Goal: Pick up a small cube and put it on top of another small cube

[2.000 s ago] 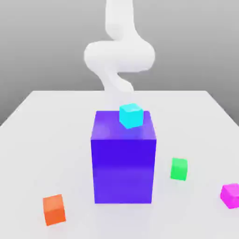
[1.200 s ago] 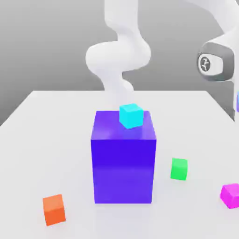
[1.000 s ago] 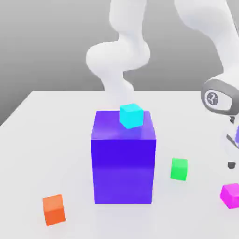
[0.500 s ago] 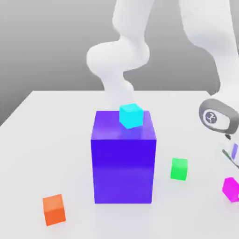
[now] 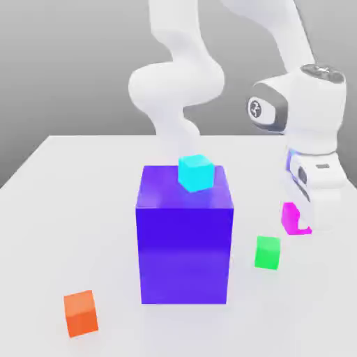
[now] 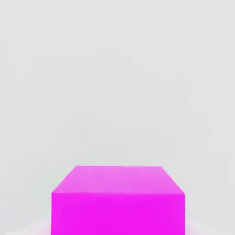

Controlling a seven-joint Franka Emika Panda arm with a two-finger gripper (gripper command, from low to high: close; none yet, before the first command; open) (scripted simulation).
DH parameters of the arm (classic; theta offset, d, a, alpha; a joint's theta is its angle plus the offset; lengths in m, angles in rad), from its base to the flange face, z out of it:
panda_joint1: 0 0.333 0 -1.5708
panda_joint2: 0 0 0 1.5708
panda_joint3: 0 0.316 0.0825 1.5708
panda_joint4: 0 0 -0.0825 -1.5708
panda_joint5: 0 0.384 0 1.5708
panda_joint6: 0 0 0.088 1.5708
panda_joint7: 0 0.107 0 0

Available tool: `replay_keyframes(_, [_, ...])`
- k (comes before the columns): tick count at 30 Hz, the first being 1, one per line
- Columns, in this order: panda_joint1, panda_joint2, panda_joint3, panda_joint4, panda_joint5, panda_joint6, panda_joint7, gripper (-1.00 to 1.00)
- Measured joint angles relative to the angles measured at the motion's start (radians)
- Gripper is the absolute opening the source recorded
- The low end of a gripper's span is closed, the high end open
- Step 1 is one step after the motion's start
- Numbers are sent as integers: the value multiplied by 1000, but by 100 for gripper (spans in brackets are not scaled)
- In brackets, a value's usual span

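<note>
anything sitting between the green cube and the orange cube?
Yes. In the exterior view the large blue-purple block, with a cyan cube on top, stands between the green cube and the orange cube.

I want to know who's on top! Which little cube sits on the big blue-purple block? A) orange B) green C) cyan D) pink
C: the small cyan cube rests on top of the big blue-purple block.
</note>
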Motion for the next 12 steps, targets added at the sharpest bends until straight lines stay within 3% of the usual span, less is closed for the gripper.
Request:
replay_keyframes(3, [-16,5,9,-47,-20,54,25,-100])
replay_keyframes(9, [-34,208,7,-44,-81,254,68,-100])
replay_keyframes(10, [-34,231,1,-43,-92,275,76,100])
replay_keyframes(12, [-43,231,1,-43,-93,275,76,100])
